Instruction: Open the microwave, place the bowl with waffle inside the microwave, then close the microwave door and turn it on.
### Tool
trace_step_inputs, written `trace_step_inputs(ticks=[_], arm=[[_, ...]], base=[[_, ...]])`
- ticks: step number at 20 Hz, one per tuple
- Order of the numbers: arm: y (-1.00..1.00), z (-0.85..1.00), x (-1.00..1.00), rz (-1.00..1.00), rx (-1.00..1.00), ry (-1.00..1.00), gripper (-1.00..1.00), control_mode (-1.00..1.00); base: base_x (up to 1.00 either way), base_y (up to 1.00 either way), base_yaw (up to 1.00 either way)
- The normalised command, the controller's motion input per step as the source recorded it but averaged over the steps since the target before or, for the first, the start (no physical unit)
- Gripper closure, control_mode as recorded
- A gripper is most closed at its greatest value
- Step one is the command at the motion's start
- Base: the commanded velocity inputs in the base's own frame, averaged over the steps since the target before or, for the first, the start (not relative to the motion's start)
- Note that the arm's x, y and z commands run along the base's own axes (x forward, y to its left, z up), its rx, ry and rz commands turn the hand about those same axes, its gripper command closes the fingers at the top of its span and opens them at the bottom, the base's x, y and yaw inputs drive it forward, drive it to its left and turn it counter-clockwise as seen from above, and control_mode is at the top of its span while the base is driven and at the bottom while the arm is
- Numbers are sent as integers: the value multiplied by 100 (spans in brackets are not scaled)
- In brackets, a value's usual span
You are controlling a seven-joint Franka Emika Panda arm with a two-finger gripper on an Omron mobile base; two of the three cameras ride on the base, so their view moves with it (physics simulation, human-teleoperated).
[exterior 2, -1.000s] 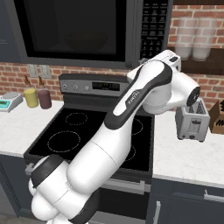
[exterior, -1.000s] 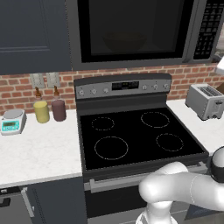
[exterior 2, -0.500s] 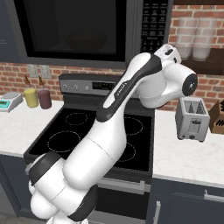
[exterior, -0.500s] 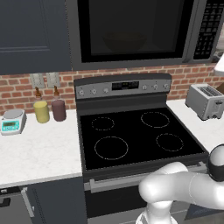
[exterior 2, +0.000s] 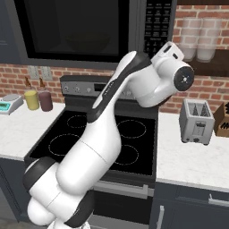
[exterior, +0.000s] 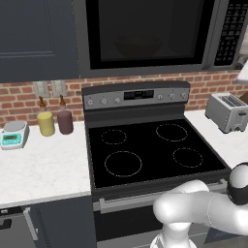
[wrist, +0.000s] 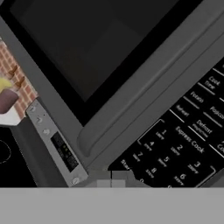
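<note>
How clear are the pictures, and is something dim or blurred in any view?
Left base view: sharp and evenly lit, but the bowl is only a dim shape behind the dark microwave door. Right base view: glasses on the shelf look hazy. Hand view: rolled sideways, close and slightly soft; the button panel labels are partly legible.

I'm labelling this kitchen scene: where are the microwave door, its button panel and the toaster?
microwave door [exterior: 145, 34], left base view, dark glass window.
button panel [exterior 2: 157, 24], right base view, keypad middle.
toaster [exterior 2: 196, 122], right base view, front face.

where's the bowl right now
The bowl sits inside the closed microwave, dimly visible through the door glass in both base views, above the stove.
</note>
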Motion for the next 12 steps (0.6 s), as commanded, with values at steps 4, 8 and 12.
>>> trace_step_inputs(ticks=[4, 8, 12], arm=[[15, -25, 0, -2, -6, 0, 100, -100], [7, -20, 0, 0, -5, 0, 100, -100], [2, 0, 13, -1, -6, 0, 100, -100]], base=[[0, 0, 0], [0, 0, 0], [0, 0, 0]])
